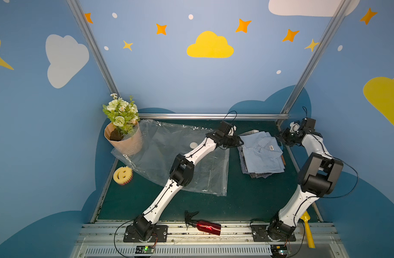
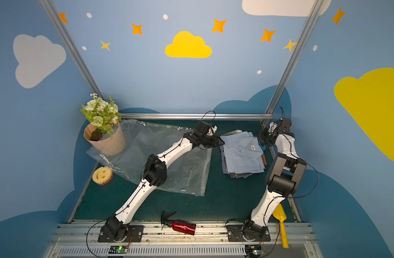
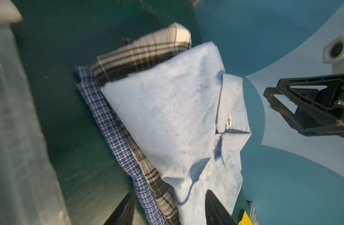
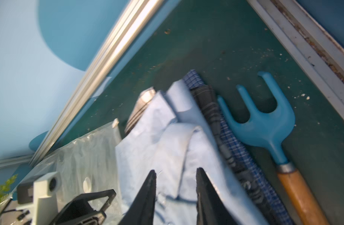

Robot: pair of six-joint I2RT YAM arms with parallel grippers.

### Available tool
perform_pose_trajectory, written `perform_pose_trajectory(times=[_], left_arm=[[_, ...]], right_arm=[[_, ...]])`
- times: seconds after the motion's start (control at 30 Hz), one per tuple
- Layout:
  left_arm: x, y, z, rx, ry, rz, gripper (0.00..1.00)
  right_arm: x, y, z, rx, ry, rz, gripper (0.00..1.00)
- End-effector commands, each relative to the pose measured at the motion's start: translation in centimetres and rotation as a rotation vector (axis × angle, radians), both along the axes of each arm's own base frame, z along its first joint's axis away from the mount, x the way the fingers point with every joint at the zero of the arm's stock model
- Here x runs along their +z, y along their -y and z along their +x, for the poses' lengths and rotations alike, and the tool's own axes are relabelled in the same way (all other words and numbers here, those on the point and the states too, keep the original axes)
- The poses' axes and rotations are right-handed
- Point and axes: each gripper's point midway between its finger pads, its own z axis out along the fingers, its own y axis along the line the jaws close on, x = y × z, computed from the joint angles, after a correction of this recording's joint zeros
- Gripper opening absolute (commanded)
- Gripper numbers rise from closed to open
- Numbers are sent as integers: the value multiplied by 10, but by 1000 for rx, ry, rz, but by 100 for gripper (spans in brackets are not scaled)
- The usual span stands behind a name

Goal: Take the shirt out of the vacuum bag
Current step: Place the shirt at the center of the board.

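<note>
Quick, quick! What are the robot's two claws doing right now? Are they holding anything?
Left gripper: open, holding nothing, jaws apart at the shirt pile.
Right gripper: open, holding nothing, jaws apart over the light blue shirt.

Both top views: high over near edge, facing down toward far wall; whole worktop (image 1: 247,201) framed, nearly identical, slight sideways shift. Left wrist view: close behind left pincer (image 3: 169,194), facing right across folded shirt stack (image 3: 167,116). Right wrist view: close behind right pincer (image 4: 176,171), facing left over same stack. Wrist views blurred.
</note>
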Motion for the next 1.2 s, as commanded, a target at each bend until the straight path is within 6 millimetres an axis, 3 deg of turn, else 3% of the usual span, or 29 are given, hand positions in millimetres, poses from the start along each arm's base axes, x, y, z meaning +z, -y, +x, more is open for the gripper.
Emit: perform_pose_trajectory(times=[0.0, 0.1, 0.2, 0.4, 0.47, 0.57, 0.73, 0.9, 1.03, 1.17], left_arm=[[95, -33, 8, 29, 195, -18, 61], [117, -65, 13, 86, 249, -33, 61], [127, -107, 16, 168, 280, -39, 64], [111, -221, 12, 395, 285, -25, 68], [102, -259, 4, 472, 275, -16, 69], [86, -319, -12, 604, 258, 28, 70], [63, -400, -40, 822, 193, 51, 71], [50, -463, -61, 1009, 208, 89, 75], [39, -494, -76, 1103, 223, 133, 77], [35, -507, -85, 1141, 235, 154, 79]], right_arm=[[23, -18, 1, 46, 97, 37, 32], [27, -47, 13, 155, 195, 206, 31], [9, -60, 27, 197, 227, 282, 28], [-58, -50, 47, 134, 155, 293, 25], [-73, -46, 52, 123, 124, 303, 24], [-80, -44, 55, 110, 122, 312, 25], [-68, -55, 46, 128, 137, 289, 25], [-23, -88, 28, 190, 208, 247, 26], [-4, -136, 5, 290, 232, 262, 27], [-13, -177, -18, 364, 214, 295, 26]])
